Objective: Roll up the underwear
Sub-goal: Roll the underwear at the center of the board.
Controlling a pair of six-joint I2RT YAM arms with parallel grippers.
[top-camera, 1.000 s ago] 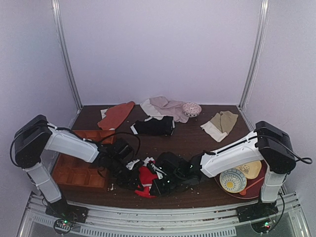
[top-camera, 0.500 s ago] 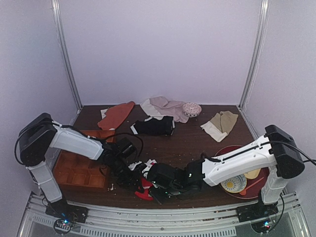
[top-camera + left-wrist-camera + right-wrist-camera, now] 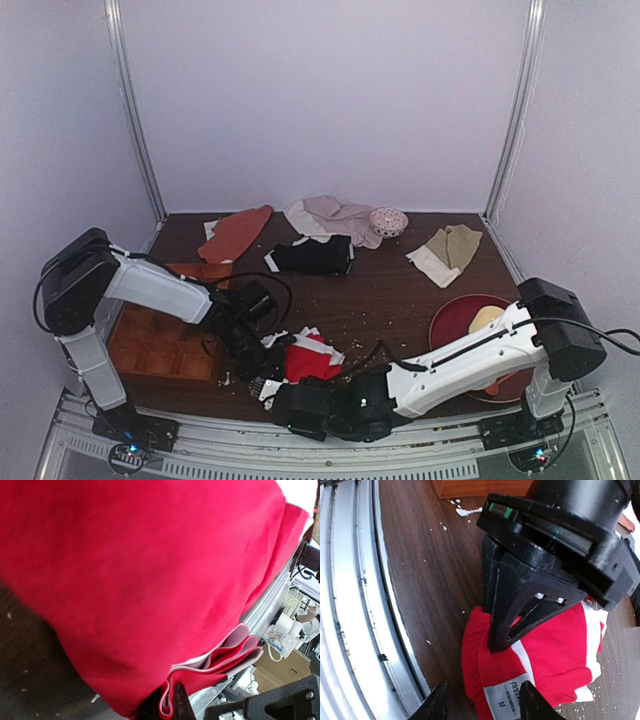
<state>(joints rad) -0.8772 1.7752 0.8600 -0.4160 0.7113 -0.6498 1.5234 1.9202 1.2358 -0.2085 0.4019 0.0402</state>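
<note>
Seemingly mid-roll, with underwear [image 3: 555, 655] clamped by left gripper [image 3: 496, 642]. Next likely calls for closing right gripper [image 3: 482, 706], apart just beside underwear, on loose fold.

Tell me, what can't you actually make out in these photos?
Top view: the right arm hides a band across the middle of the red plate.
Left wrist view: the underwear fills the frame, its outline cut off by the edges.
Right wrist view: the label has print above the M too small to read; the left gripper covers the cloth behind it.
</note>
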